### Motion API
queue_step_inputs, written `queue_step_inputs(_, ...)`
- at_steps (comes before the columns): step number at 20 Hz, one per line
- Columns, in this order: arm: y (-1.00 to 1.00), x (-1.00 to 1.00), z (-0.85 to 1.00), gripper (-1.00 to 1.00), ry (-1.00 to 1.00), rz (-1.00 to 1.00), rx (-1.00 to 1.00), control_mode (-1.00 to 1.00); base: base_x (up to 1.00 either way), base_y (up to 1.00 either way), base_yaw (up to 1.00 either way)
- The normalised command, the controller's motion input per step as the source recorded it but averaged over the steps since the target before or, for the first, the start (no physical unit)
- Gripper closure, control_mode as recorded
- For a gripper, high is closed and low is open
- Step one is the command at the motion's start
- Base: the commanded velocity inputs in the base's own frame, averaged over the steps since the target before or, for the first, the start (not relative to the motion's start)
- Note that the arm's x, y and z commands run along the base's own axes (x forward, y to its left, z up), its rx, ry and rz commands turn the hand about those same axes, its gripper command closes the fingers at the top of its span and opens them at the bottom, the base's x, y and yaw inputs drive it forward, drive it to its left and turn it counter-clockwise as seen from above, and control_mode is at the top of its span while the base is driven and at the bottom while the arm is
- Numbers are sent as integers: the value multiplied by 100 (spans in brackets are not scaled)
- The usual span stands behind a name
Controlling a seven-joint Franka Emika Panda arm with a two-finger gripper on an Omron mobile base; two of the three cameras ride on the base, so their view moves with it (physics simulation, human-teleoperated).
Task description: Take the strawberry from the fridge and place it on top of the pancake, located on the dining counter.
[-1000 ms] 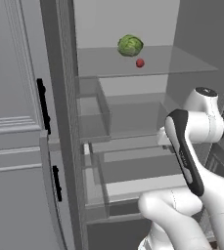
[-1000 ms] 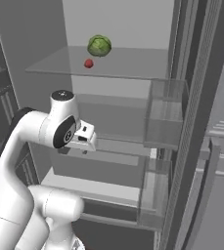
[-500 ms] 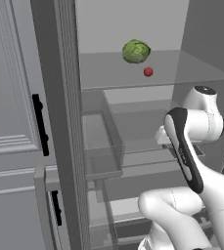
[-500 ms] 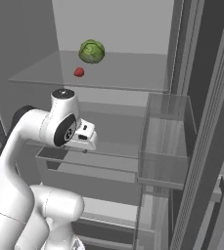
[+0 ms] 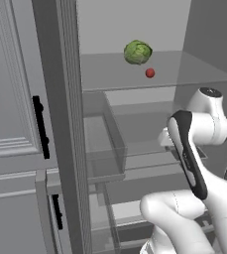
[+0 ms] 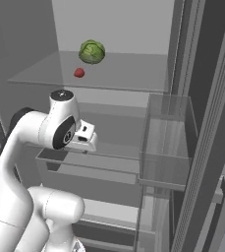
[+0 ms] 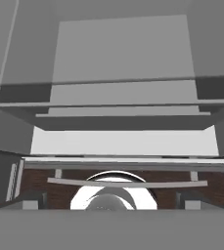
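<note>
— How is the arm posed?
— It is folded before the open fridge (image 6: 202, 74), gripper (image 6: 86, 138) held low, jaws spread, nothing grasped.
— And the strawberry (image 5: 149, 73)?
— It is seen on the upper glass shelf (image 6: 128, 74), beside the green leafy ball (image 6: 92, 51).

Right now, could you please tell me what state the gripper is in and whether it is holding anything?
Gripper: open and holding nothing; the strawberry lies on the fridge's upper glass shelf, above the gripper.
</note>
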Motion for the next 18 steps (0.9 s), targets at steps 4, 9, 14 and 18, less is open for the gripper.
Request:
queue_step_inputs(4,12,-19,63,-100,-47,0,-12,-100,0,0,0)
queue_step_inputs(9,14,-23,93,-100,-62,7,-13,-100,0,0,0)
queue_step_inputs(14,19,-2,90,-100,-36,16,-5,-100,0,0,0)
queue_step_inputs(18,0,18,81,-100,-19,-1,0,-100,0,0,0)
